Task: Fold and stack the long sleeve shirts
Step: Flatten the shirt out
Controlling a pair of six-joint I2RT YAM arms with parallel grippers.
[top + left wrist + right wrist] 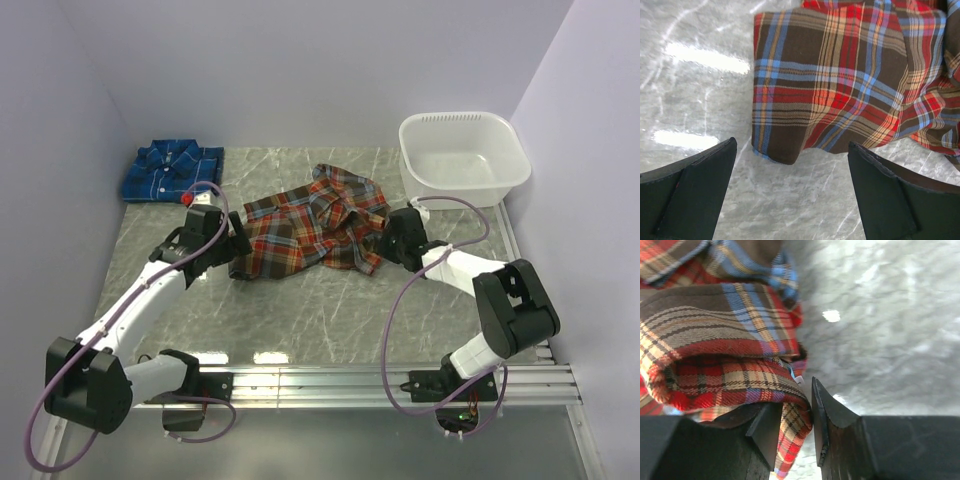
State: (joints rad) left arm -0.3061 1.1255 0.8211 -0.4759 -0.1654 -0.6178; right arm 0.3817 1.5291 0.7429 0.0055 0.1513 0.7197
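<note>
1. Setting: a grey marbled desk (330, 310) enclosed by plain lavender walls. A white plastic tub (465, 188) stands at the far right corner.
2. Blue plaid shirt (172, 170): lies folded flat at the far left corner, close beside the left gripper. I judge this garment finished and its spot to be the base of the stack.
3. Red-orange plaid shirt (310, 225): lies crumpled and unfolded mid-desk, between the two arms. Its sleeves and collar cannot be made out clearly.
4. Left gripper (238, 240): its jaws stand wide apart and hold nothing. It hovers well above the desk at the shirt's left edge, and a fabric corner lies ahead between the fingers (695, 195).
5. Right gripper (385, 232): set low at the shirt's right edge, its jaws narrowed around a hem fold. Cloth sits between them, but whether the pinch is firm cannot be told.
6. Step in hand, as judged: taking hold of the red shirt's opposite edges so it can be spread flat. Folding has not begun.
7. Next move, as judged: the right pinch must be secure and the left jaws must close on the near corner. Both arms then need to draw apart evenly to flatten the cloth.
</note>
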